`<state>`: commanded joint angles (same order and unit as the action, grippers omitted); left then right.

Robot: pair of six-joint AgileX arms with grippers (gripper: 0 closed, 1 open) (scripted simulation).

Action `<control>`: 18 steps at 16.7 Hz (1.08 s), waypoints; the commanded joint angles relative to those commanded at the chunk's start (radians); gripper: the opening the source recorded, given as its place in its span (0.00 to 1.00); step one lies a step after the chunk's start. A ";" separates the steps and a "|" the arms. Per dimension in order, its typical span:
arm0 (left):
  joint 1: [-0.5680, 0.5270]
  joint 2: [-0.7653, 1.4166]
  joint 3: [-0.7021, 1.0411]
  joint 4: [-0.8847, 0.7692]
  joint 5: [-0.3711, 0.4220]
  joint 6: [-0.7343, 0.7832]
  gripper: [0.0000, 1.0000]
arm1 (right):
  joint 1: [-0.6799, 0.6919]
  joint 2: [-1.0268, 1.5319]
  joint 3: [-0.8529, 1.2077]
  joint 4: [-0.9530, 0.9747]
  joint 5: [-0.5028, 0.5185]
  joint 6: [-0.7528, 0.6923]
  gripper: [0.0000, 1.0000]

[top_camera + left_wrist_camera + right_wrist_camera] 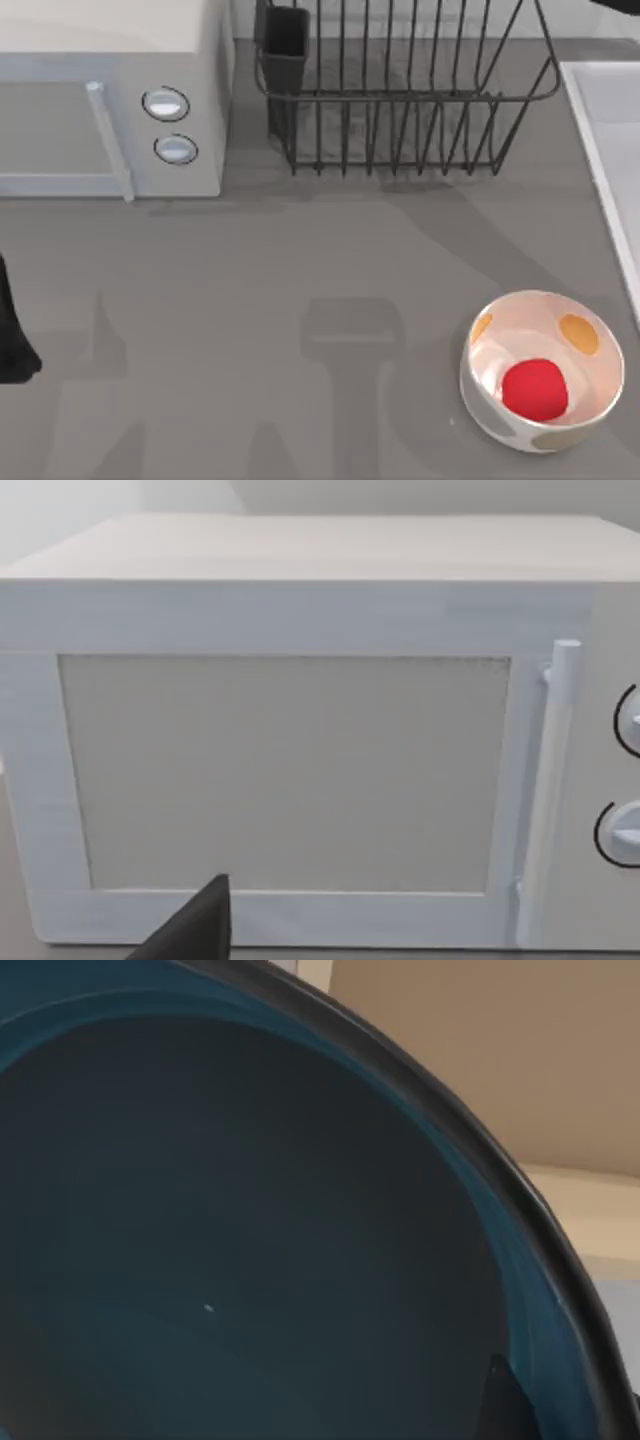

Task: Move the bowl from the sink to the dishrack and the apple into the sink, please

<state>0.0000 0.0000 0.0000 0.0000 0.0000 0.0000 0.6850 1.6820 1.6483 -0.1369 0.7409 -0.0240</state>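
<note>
The small bright red apple lies inside a glossy white bowl with orange spots at the tabletop's near right. The black wire dishrack stands behind, beside a white microwave; the pale sink's rim runs along the right edge. The right wrist view looks closely into the teal-blue round bowl; whether the right tool grips it, I cannot tell. The left tool faces the microwave door, its spread unclear.

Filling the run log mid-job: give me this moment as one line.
apple: in white spotted bowl | dishrack: no bowl in it | teal bowl: close before right wrist camera | left arm: facing microwave
</note>
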 joint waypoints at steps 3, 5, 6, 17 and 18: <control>0.000 0.000 0.000 0.000 0.000 0.000 1.00 | 0.094 -0.013 0.004 0.110 0.067 0.040 0.00; 0.000 0.000 0.000 0.000 0.000 0.000 1.00 | 0.110 -0.017 0.006 0.131 0.081 0.047 0.00; 0.000 0.000 0.000 0.000 0.000 0.000 1.00 | 0.110 -0.017 0.006 0.131 0.081 0.047 0.00; 0.000 0.000 0.000 0.000 0.000 0.000 1.00 | 0.038 0.158 -0.114 0.427 0.029 0.047 0.00; 0.000 0.000 0.000 0.000 0.000 0.000 1.00 | 0.025 0.193 -0.143 0.499 0.015 0.047 0.00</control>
<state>0.0000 0.0000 0.0000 0.0000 0.0000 0.0000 0.7098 1.8749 1.5053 0.3623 0.7554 0.0227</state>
